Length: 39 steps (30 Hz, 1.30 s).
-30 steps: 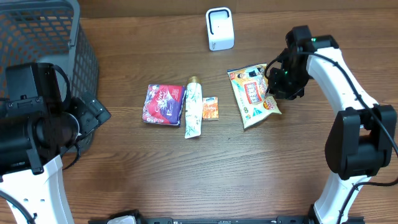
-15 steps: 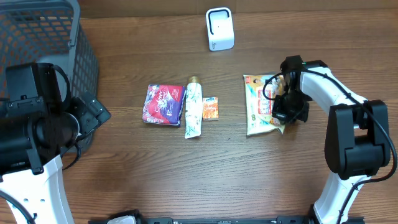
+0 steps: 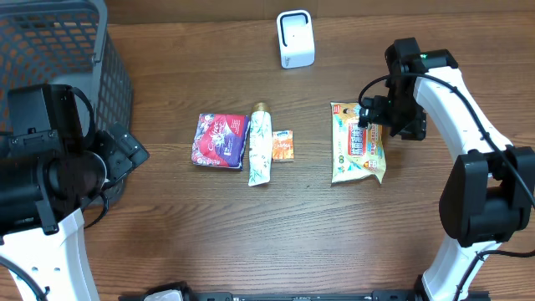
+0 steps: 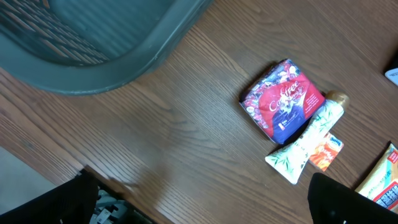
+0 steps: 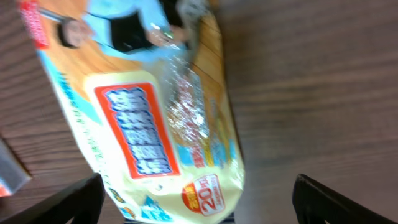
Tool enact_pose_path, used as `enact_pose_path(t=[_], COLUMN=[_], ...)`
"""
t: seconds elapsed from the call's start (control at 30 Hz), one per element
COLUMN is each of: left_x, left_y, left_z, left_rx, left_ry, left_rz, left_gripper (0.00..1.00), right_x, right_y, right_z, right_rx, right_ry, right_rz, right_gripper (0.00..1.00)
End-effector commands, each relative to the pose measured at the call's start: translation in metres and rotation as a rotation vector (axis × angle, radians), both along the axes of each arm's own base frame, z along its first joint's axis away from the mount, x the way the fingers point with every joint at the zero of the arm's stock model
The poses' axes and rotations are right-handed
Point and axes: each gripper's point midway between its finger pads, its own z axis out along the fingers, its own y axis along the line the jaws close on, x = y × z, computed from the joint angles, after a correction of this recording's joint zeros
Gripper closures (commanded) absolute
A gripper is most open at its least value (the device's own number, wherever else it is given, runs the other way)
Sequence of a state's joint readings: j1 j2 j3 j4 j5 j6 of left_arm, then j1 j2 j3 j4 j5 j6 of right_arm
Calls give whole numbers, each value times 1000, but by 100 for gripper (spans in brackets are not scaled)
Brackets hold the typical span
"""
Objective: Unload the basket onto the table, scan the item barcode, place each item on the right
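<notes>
The item, a yellow snack bag with an orange and blue label, lies flat on the table at the right. In the right wrist view the snack bag fills the left half, printed face up, and no barcode shows on it. My right gripper hovers over the bag's upper right edge. The right gripper is open, its dark fingers spread wide and holding nothing. The white scanner stands at the back centre. My left gripper is open at the far left, away from everything, and the left gripper has bare wood between its fingers.
A grey mesh basket fills the back left corner, and the basket's rim also shows in the left wrist view. Mid-table lie a red pouch, a white tube and a small orange sachet.
My right gripper carried the snack bag right and toward the front, laid it flat, then opened and drew back up. The left arm stayed still.
</notes>
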<state>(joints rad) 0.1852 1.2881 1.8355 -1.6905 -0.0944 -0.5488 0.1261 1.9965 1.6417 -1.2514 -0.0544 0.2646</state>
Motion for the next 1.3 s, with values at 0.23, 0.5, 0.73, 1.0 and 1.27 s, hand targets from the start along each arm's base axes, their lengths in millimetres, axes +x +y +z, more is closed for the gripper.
enact_pose_path(t=[0.23,0.5,0.73,1.0,1.27], left_x=[0,0,0,0,0], left_y=[3,3,3,3,3], left_z=[-1,-1,0,-1,-1], left_rx=[2,2,2,2,2], left_ry=[1,1,1,1,1], left_rz=[23,23,23,23,23], left_gripper=[0,0,0,0,0], right_x=[7,-10,2,32,96], right_y=[17,39,40,63,91], right_z=[-39,-84,-93,-77,1], right_rx=[197,349,358,515,804], right_ry=[7,36,-10,-98,-247], right_rz=[26,2,-96,-164,-209], right_gripper=[0,5,72,96,96])
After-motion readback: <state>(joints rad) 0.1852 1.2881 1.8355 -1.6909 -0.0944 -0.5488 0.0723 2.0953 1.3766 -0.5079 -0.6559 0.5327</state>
